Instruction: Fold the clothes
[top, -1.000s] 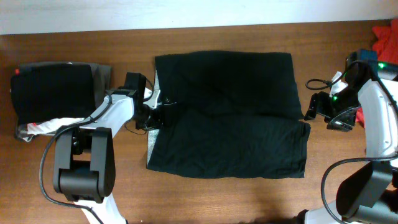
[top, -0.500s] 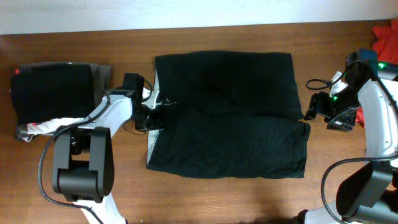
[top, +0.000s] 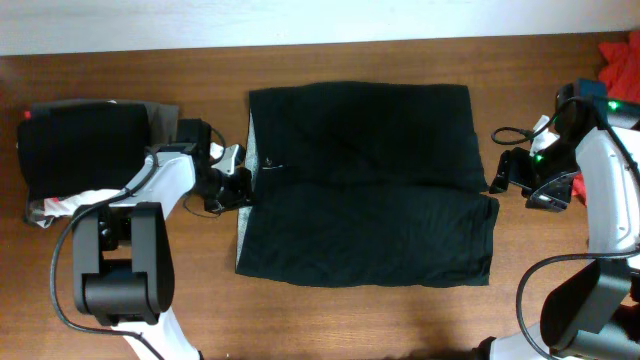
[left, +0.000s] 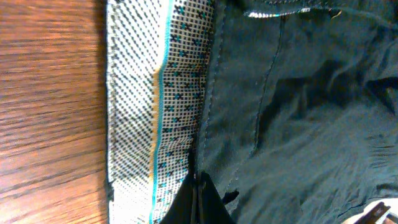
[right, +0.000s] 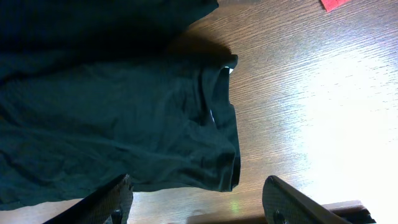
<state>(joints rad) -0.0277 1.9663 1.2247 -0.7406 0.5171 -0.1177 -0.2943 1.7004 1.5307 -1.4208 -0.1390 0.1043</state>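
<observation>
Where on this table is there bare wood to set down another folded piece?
Bare table lies between the black garment and the front edge, with a narrower strip along the back edge. Crowded: the left gripper fills the gap to the folded pile; the right gripper and cable sit right of the garment.

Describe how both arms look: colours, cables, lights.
The left arm and right arm have white links, black joints and black bases. Black cables loop beside each base. Left gripper and right gripper are black. A green light glows near the right wrist.
</observation>
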